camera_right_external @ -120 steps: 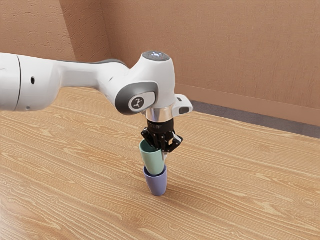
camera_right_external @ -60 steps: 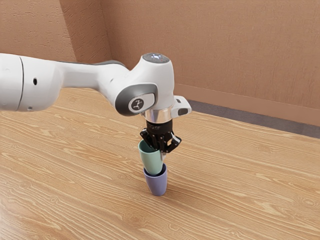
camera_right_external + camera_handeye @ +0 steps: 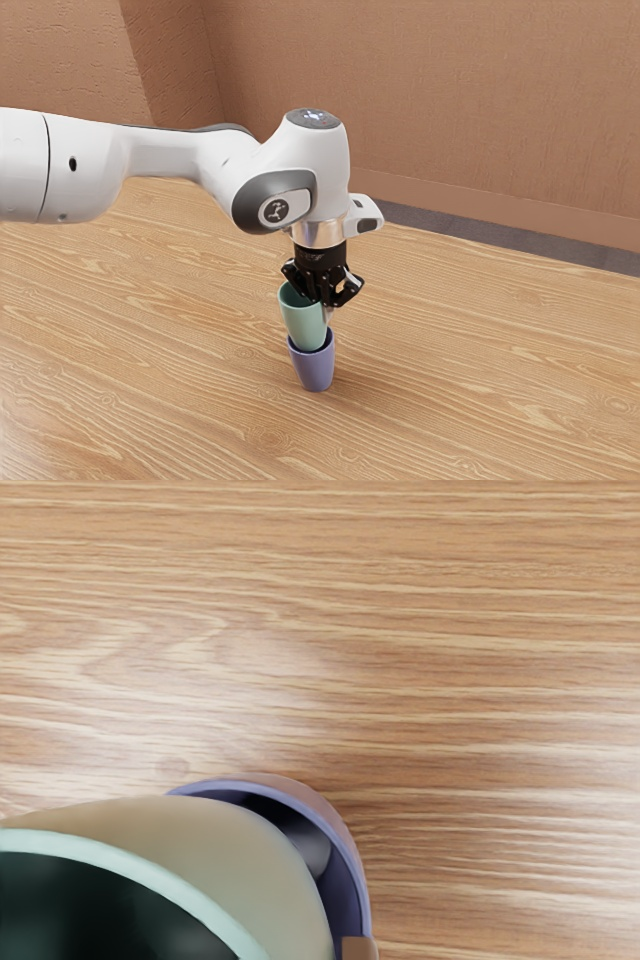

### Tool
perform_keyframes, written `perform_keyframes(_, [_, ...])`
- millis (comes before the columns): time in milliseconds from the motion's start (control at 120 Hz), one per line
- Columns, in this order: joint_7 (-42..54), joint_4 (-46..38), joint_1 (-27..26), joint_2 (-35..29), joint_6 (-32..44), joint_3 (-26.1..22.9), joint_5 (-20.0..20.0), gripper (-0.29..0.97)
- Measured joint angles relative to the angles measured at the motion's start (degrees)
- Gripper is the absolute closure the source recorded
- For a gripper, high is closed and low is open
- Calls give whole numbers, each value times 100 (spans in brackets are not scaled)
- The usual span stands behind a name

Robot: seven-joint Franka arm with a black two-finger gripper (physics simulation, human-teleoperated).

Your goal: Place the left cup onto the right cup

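Down at the wooden table (image 3: 480, 380), the gripper (image 3: 325, 298) had its fingers drawn close together, pinching the rim of the green cup (image 3: 303, 320) on the side toward the exterior view's right. That cup sat tilted with its base inside the purple cup (image 3: 314, 370), which stood upright on the table. From the wrist, the green cup's (image 3: 180, 850) wall lay within the purple rim (image 3: 345, 880).
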Motion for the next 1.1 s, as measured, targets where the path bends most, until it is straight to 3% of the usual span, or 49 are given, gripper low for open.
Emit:
perform_keyframes(758, [-179, -8, -9, 123, 94, -42, 7, 78])
perform_keyframes(975, [-169, -3, -10, 156, 118, -45, 13, 36])
perform_keyframes(1100, [-160, -7, -10, 163, 124, -41, 19, 20])
